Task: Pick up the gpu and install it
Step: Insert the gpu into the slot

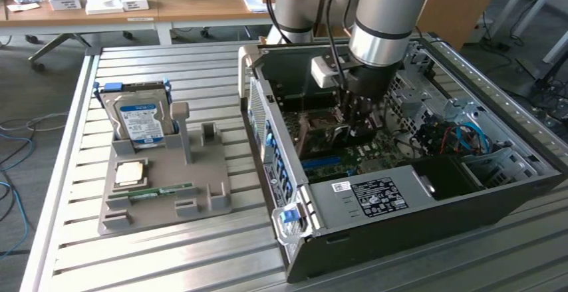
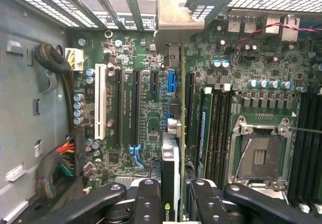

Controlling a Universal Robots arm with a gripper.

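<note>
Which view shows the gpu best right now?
The wrist view: the gpu stands edge-on in the tool, over the motherboard slots. In the exterior view the gripper covers one end of it.

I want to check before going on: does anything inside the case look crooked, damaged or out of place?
Nothing stands out. The gripper holds the gpu on edge, parallel to the motherboard slots; no damage shows. The CPU socket is empty.

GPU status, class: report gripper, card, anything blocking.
Gripper shut on gpu, inside computer case. Held edge-on over motherboard slots, bracket toward rear openings. Nothing seen blocking.
</note>
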